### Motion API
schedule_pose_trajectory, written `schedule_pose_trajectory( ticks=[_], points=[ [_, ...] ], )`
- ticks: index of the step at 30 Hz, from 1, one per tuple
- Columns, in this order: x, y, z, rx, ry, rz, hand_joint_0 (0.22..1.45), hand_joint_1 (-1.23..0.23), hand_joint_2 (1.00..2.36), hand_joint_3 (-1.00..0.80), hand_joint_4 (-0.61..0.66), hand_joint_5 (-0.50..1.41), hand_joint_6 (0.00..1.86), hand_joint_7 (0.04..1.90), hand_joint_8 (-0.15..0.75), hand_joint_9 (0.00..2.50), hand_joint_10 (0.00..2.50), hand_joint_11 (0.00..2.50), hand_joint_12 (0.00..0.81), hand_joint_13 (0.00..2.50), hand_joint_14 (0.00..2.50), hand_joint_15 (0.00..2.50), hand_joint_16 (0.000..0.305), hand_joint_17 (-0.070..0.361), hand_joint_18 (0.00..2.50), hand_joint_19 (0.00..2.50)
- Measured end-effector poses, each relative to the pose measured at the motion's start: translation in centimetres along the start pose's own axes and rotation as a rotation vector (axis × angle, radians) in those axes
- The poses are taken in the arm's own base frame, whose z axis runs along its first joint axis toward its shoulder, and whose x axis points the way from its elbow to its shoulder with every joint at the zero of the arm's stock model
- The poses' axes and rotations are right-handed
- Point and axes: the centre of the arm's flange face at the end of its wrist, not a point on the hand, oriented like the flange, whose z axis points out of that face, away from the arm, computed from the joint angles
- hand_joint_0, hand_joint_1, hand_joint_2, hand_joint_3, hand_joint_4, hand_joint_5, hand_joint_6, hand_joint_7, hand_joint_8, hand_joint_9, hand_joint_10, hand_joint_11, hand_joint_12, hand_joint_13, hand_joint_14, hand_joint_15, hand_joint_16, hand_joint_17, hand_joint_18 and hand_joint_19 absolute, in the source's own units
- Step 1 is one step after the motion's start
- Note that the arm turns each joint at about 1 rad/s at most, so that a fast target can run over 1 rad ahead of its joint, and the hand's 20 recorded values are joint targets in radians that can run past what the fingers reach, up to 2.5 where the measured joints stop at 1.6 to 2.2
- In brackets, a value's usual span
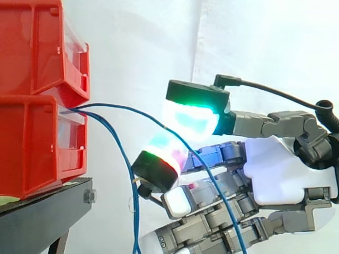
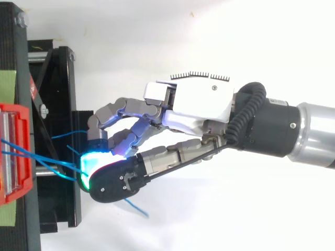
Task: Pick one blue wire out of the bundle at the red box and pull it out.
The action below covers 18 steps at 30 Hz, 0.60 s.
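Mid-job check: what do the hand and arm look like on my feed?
The hand has a white palm shell, grey segmented fingers and black-backed pads glowing cyan, green and red. Behind it a black wrist section joins the silver arm.

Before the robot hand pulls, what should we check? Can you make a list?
1. One thin blue wire sits between the hand's glowing pads: ok.
2. The other blue wire hangs clear of the pads: ok.
3. The pinched wire runs to the red plastic box, not yet pulled out: ok.
4. The box rests on the black stand: ok.
5. Grip firm enough: cannot tell.
6. Wire free inside the box: cannot tell.
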Motion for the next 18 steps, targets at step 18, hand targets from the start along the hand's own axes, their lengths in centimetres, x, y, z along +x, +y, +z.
schedule_pose_trajectory(
  ticks=[18],
  points=[
    [0.0, -0.07, -0.04, 0.002, 0.002, -0.001, 0.44, -0.19, 1.0, -0.5, 0.18, -0.04, 0.68, 1.14, 0.341, 1.0, 0.01, 0.45, 0.471, 0.57, 0.01, 0.3, 0.07, 0.156, 0.45, 0.38]
  ],
)
